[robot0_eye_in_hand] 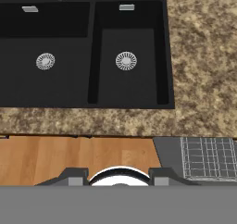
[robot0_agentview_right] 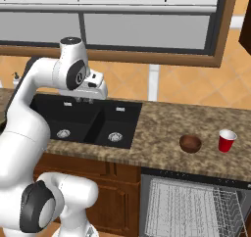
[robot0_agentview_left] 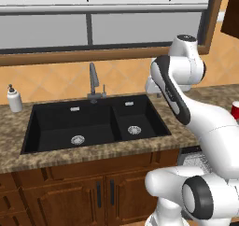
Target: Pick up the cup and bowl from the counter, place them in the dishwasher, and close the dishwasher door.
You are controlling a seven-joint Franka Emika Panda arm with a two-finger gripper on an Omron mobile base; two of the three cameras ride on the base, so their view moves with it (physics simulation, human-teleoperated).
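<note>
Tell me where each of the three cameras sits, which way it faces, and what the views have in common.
Left base view: behind the arm on its left, looking forward and down at the sink and faucet; the white arm rises at lower right.
Right base view: behind on the right, facing the counter with bowl, cup and open dishwasher; arm at left.
Hand view: above the sink, looking down; the gripper tips show at bottom.
Shared: all three show the black double sink.

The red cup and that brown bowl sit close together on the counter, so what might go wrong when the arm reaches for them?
The cup and bowl stand side by side, so grabbing one could knock the other. Both sit near the counter edge above the open dishwasher, so a nudge might tip them off.
</note>
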